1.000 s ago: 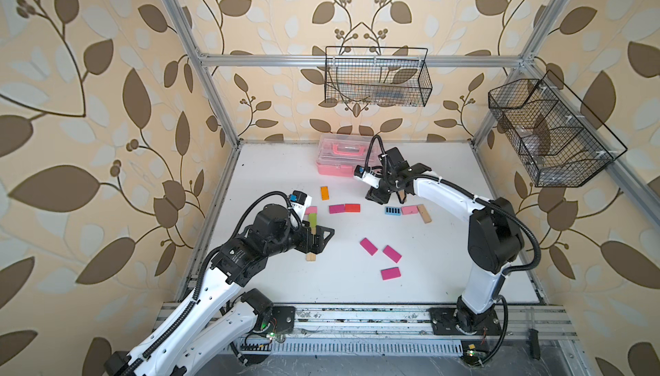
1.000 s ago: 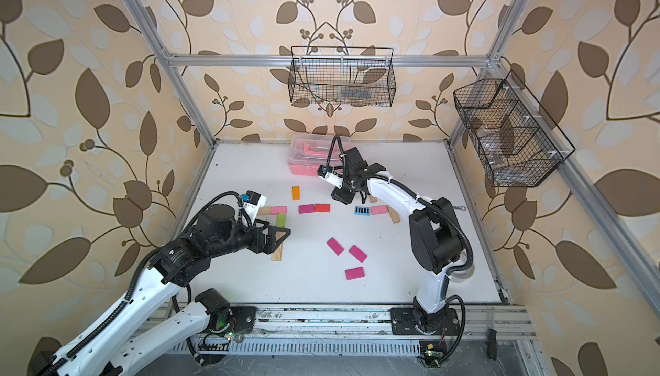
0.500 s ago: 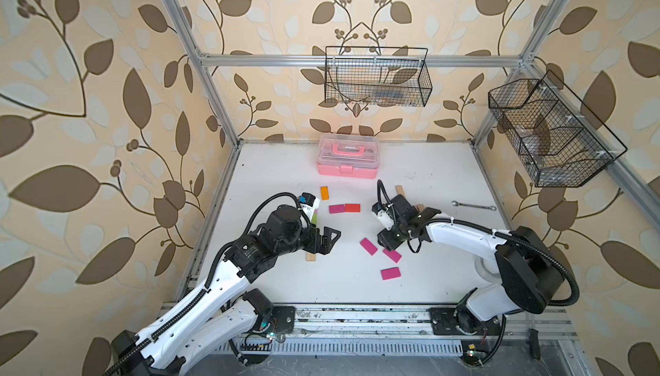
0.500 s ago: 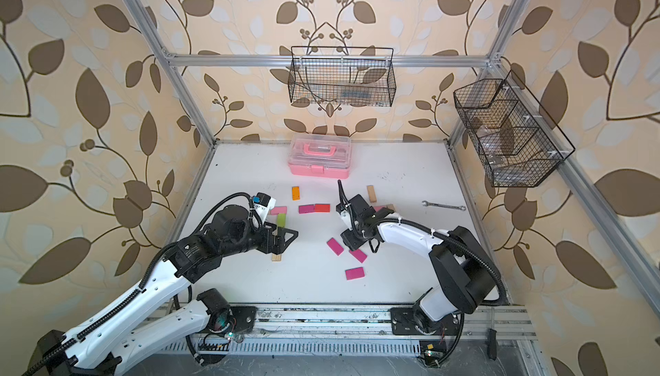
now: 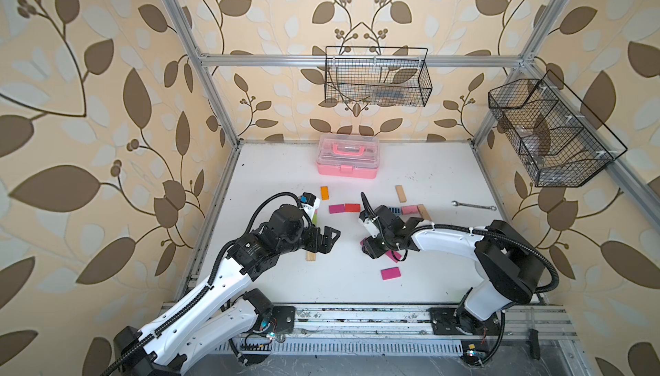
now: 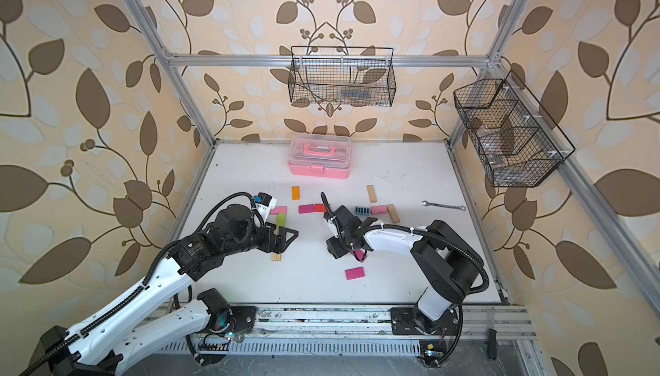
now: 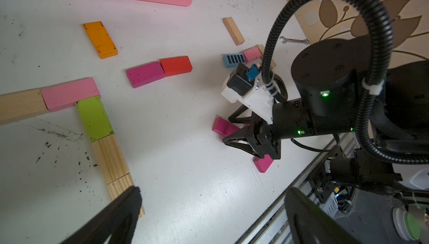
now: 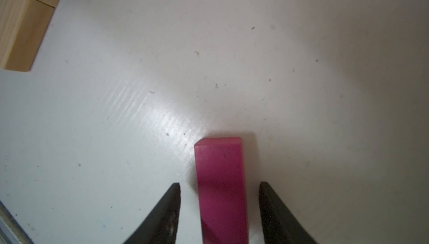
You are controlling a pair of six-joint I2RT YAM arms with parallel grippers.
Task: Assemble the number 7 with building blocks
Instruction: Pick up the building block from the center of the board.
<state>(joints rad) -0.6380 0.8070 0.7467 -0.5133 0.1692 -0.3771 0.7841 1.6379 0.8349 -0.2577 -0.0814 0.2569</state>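
Note:
The partial number 7 lies at the left: a wood block and a light pink block form the bar, and a lime green block and wood blocks run down from it. My left gripper hangs open above and beside the stem's lower part, holding nothing. My right gripper is low at mid-table, open, its jaws straddling a magenta block with a gap on each side. A second magenta block lies under that wrist and a third nearer the front.
Loose blocks lie behind: orange, magenta touching red, blue-striped, light pink and two wood ones. A wrench lies at the right, a pink case at the back. Wire baskets hang on the walls.
My right arm swung from the back near the case to mid-table and came down over the magenta block, its jaws narrowing a little. The left arm shifted slightly forward, still open.

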